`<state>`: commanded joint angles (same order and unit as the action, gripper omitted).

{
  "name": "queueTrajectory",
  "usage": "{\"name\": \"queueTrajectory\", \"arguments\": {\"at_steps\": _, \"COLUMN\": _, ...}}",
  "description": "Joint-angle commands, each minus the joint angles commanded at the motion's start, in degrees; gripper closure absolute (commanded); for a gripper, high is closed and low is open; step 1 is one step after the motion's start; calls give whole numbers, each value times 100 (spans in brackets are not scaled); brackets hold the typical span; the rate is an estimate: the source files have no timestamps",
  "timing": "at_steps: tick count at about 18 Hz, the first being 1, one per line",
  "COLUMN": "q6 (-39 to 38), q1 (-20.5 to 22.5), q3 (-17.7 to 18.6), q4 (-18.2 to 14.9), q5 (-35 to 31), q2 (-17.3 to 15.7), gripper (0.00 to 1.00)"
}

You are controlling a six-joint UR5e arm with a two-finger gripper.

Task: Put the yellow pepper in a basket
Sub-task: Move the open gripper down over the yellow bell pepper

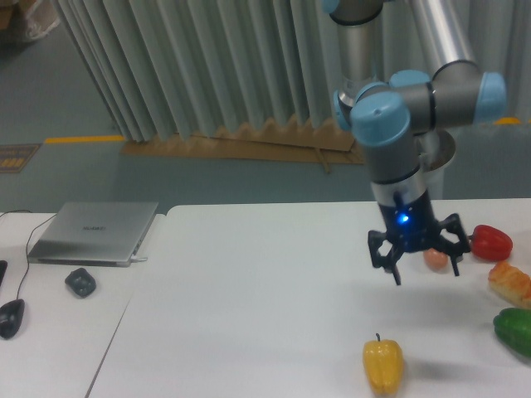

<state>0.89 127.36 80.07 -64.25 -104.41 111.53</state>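
The yellow pepper (382, 365) lies on the white table near its front edge, stem pointing away from me. My gripper (426, 273) hangs open above the table, up and to the right of the pepper, its dark fingers spread with nothing between them. A blue light glows on the wrist. No basket is in view.
Behind the gripper lies a small pink-orange item (433, 258). A red pepper (490, 242), a bread-like piece (511, 283) and a green pepper (515, 330) sit at the right edge. A laptop (94, 233) and two mice (80, 283) rest on the left table.
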Motion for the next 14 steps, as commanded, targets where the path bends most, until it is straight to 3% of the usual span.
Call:
{"name": "queueTrajectory", "arguments": {"at_steps": 5, "q6": -1177, "q1": -18, "q3": -53, "q4": 114, "q5": -290, "q2": 228, "gripper": 0}}
{"name": "queueTrajectory", "arguments": {"at_steps": 11, "q6": -1223, "q1": -579, "q3": -105, "q4": 229, "q5": -414, "q2": 694, "gripper": 0}}
{"name": "queueTrajectory", "arguments": {"at_steps": 14, "q6": -1196, "q1": -633, "q3": -202, "q4": 282, "q5": -247, "q2": 844, "gripper": 0}}
